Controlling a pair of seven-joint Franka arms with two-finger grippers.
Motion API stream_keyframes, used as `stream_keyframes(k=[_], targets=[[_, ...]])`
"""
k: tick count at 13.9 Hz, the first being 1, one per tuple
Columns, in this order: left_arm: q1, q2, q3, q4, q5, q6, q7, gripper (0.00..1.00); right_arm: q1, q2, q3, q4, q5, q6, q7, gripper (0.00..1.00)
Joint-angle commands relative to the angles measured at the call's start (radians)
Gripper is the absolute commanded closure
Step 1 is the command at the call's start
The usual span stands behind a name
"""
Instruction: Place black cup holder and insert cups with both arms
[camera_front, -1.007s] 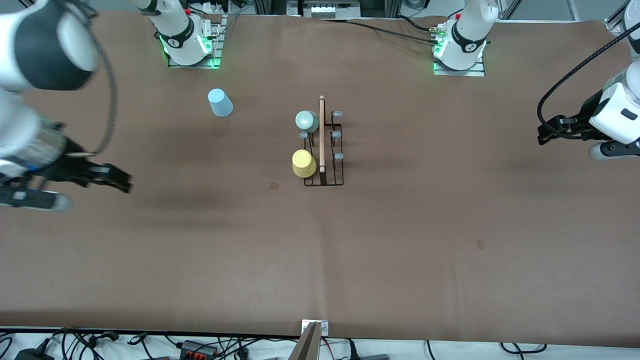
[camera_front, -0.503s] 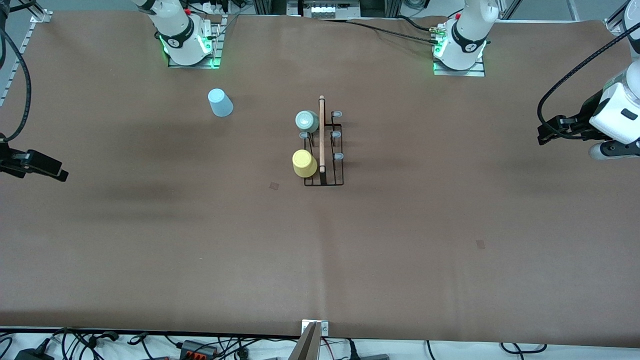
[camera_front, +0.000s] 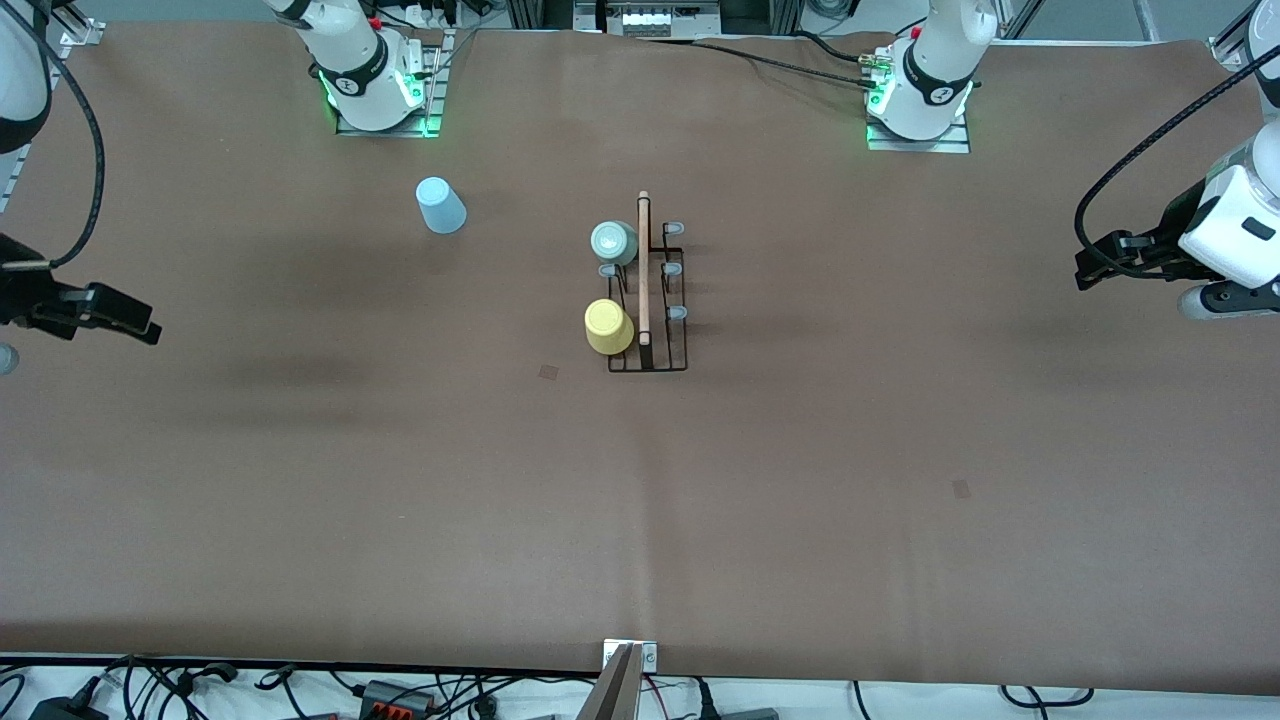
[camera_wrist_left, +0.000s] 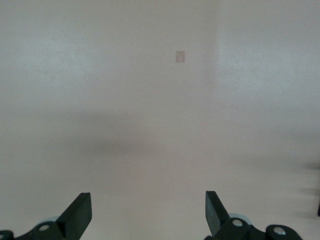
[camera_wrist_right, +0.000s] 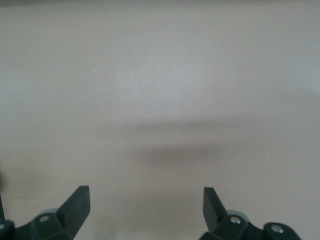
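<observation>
Two cups, mint (camera_front: 613, 242) and yellow (camera_front: 608, 327), sit on the black cup holder (camera_front: 648, 300) mid-table; light blue cup (camera_front: 440, 205), farther from the front camera, awaits my right gripper (camera_front: 135, 325), empty and wide open like my waiting left gripper (camera_front: 1095, 262): descend squarely.

Holder (camera_front: 648, 300): mid-table, well apart from every table (camera_front: 800, 500) edge, somewhat closer to the edge where the arm bases stand.
Cups on holder, two: one (camera_front: 613, 242) at its end farther from the front camera, one (camera_front: 608, 327) at its nearer end.
Third cup (camera_front: 440, 205): on the table, well apart from the holder, toward the right arm's end, near that arm's base.
</observation>
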Motion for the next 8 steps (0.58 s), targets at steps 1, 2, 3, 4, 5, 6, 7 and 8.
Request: stream_keyframes(k=[1, 2, 3, 4, 5, 6, 7, 8], targets=[[0.000, -0.020, 0.005, -0.016, -0.027, 0.007, 0.005, 0.00, -0.008, -0.134, 0.011, -0.163, -0.017, 0.039, -0.016, 0.00], [0.000, -0.020, 0.005, -0.016, -0.027, 0.007, 0.005, 0.00, -0.008, -0.159, 0.011, -0.194, -0.017, 0.044, -0.016, 0.00], [0.000, -0.020, 0.005, -0.016, -0.027, 0.007, 0.005, 0.00, -0.006, -0.176, 0.011, -0.214, -0.017, 0.050, -0.016, 0.00], [0.000, -0.020, 0.005, -0.016, -0.027, 0.007, 0.004, 0.00, -0.008, -0.181, 0.011, -0.219, -0.019, 0.052, -0.018, 0.00], [0.000, -0.020, 0.005, -0.016, -0.027, 0.007, 0.005, 0.00, -0.008, -0.182, 0.011, -0.219, -0.017, 0.050, -0.018, 0.00], [0.000, -0.020, 0.005, -0.016, -0.027, 0.007, 0.005, 0.00, -0.008, -0.184, 0.011, -0.219, -0.017, 0.043, -0.018, 0.00], [0.000, -0.020, 0.005, -0.016, -0.027, 0.007, 0.005, 0.00, -0.008, -0.184, 0.011, -0.219, -0.016, 0.035, -0.018, 0.00], [0.000, -0.020, 0.005, -0.016, -0.027, 0.007, 0.005, 0.00, -0.008, -0.185, 0.012, -0.221, -0.010, 0.024, -0.016, 0.00]])
